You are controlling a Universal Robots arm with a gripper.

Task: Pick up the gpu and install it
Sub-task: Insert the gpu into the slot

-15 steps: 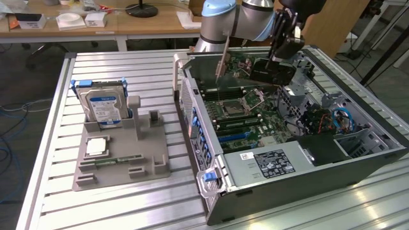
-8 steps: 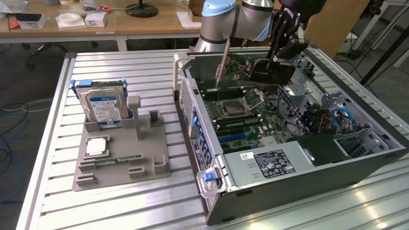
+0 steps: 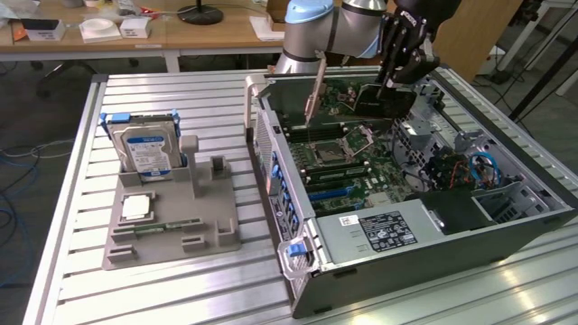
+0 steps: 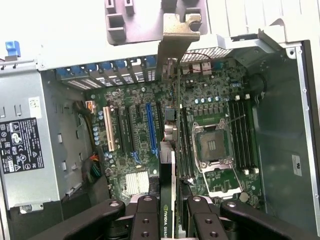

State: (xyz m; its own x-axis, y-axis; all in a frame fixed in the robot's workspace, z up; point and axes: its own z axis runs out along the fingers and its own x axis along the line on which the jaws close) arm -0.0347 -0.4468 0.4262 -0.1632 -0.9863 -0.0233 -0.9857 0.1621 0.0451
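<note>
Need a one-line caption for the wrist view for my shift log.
Gripper holds the gpu edge-on over the motherboard inside the open computer case, card not yet seated.

On the table (image 3: 181,291) the holder (image 3: 208,223), drive (image 3: 149,152) upright in it, stands at the exterior view's left of the case (image 3: 424,271); the gpu (image 3: 384,101) hangs above the motherboard (image 3: 348,172) inside.

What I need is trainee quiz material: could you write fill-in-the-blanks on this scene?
The black gripper holds the thin green gpu card with silver bracket ____ the black computer case.
The silver hard drive with a ____ label stands in the grey plastic holder.
That holder lies to the exterior view's ____ of the case.
Missing: above; blue; left.
</note>
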